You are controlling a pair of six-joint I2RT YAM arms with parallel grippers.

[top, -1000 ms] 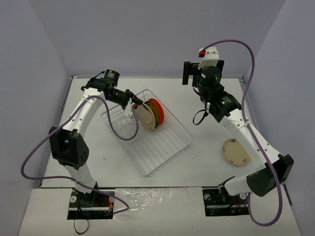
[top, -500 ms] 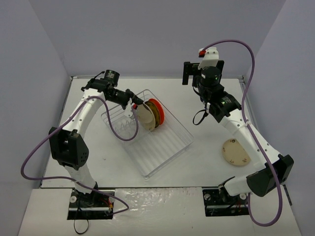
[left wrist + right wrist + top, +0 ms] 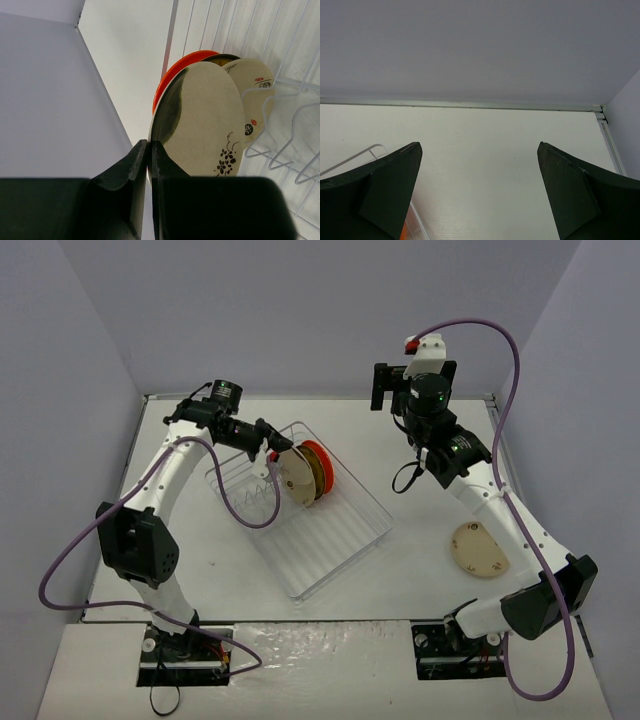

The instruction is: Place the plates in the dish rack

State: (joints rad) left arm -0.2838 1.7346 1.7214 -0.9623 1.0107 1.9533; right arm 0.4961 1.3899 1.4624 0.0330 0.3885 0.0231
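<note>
Left of frame, top view: left claw (image 3: 272, 447) reaches over the upper-left corner of the dish rack (image 3: 325, 540), which sits mid-frame on the table (image 3: 200, 550). Wrist view shows the claw closed, pinching the rim of a cream plate (image 3: 200, 115) w/ dark flower marks. Plate is held on edge, leaning a bit, prob. so it drops btwn the prongs (image 3: 295, 120) instead of lying flat. Can't tell if its lower rim already sits in the wires; claw body hides it.

Packed close beside it in the rack, all upright: orange-red plate (image 3: 176, 70), brown plate (image 3: 223, 56) (only a sliver of rim shows) & second cream plate (image 3: 256, 85). Dividers keep them standing.

Further right, upper frame: right claw (image 3: 479, 146) is wide open w/ nothing in it, raised above the table & well apart from the rack. Prob. parked clear so the left arm has room.

Far right, lower frame: last cream plate (image 3: 478, 550) lies flat on the table beside the right arm, well apart from the rack. My read: 3 racked, 1 being seated, 1 to go. The flat one suits the right arm & will need a rim grip, then tipping upright.
</note>
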